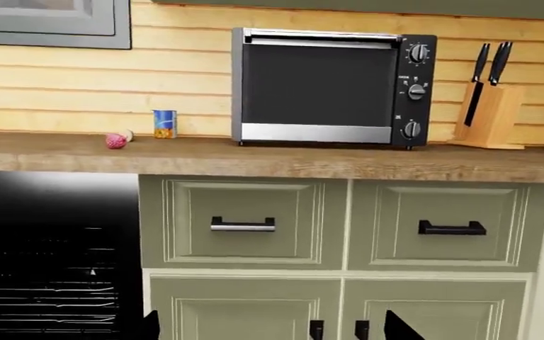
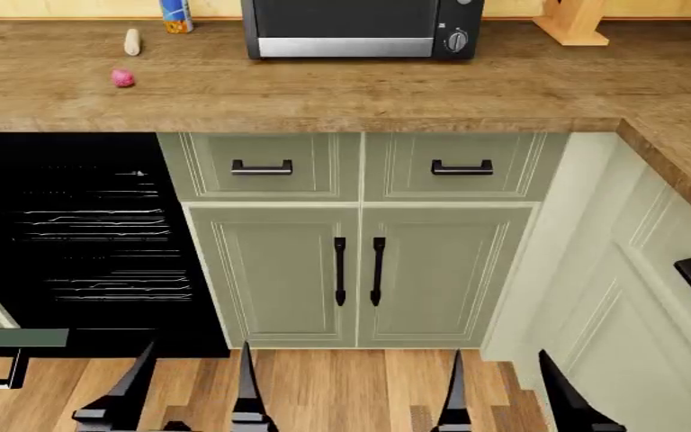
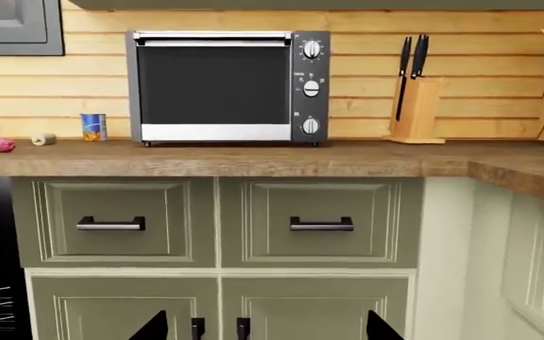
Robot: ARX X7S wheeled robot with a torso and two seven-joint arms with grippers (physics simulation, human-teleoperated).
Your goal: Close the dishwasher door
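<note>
Nearest the robot, in the head view, the left pincer (image 2: 190, 396) and the right pincer (image 2: 507, 396) hang low over the wooden floor (image 2: 345, 387), both spread wide and holding nothing. They stand well apart from one another and touch no fixture.

At the lower left edge of the head view, a flat grey-green slab with a dark bar below it (image 2: 10, 346) juts in; this appears to be the dishwasher door, lowered, though too little shows to be certain. Behind it the dishwasher cavity (image 2: 82, 234) gapes black, with wire racks visible inside.

Just beside the cavity stand sage-green cabinet doors (image 2: 358, 270) with black vertical handles, under two drawers (image 2: 363, 166) with bar handles.

Above runs the wooden tabletop (image 2: 345, 90). On it sit a pink ball (image 2: 122, 78), a small pale cylinder (image 2: 132, 41), a blue can (image 1: 164, 123), a black-and-silver toaster oven (image 3: 227, 86) and a knife block (image 3: 416, 106) against the plank wall.
</note>
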